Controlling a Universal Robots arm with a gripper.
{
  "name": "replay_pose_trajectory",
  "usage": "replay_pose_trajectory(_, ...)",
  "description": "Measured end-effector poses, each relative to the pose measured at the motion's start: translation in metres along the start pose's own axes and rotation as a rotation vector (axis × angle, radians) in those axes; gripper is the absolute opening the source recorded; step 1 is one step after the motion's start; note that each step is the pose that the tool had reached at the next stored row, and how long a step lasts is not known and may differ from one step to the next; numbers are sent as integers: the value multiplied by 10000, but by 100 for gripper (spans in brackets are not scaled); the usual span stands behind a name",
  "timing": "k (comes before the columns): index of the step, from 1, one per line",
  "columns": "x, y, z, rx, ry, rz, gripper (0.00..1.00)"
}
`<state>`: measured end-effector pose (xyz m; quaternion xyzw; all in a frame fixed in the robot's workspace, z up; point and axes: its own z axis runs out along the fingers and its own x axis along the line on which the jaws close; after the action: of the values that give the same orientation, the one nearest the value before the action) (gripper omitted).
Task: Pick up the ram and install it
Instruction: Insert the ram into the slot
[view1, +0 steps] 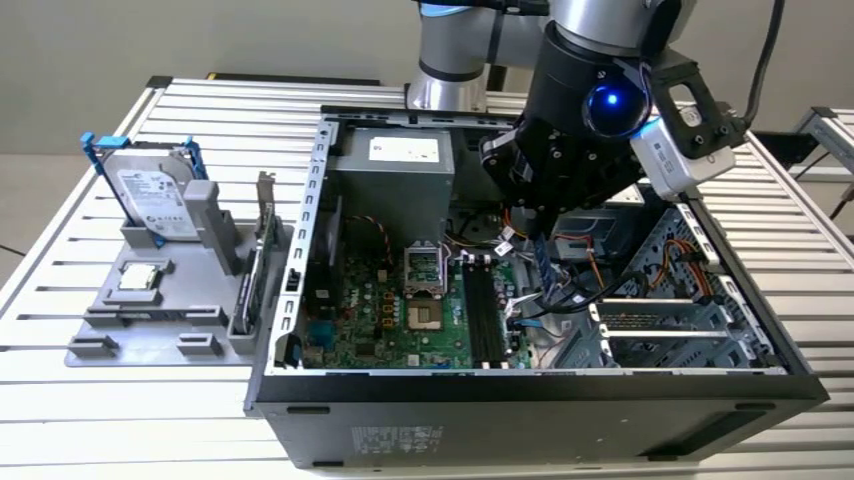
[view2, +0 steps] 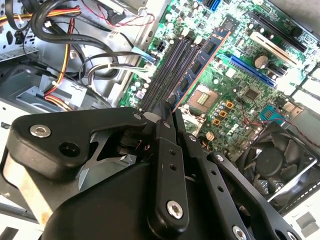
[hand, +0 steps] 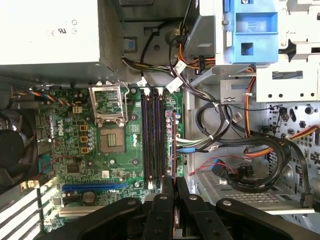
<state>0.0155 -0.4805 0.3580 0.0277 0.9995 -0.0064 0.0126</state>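
The ram (view2: 200, 65) runs straight out from the gripper (view2: 167, 112), whose 2 black fingers are pressed together on its near end. It lies along the outer side of the black slots (hand: 152, 140) on the green motherboard (hand: 115, 165). I cannot tell whether it is seated. In the first wrist view it is only a thin grey edge; the second shows a flat dark blue board with black chips. Glossy cables (hand: 235, 145) loop beside it

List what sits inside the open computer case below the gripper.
A motherboard with black memory slots, a fan and cables. The gripper holds the ram; its body hides what lies beneath it.
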Motion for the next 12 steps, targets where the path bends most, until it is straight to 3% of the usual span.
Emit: replay_pose_trajectory(12, 1, 1, 45, -2, -1, 0, 0)
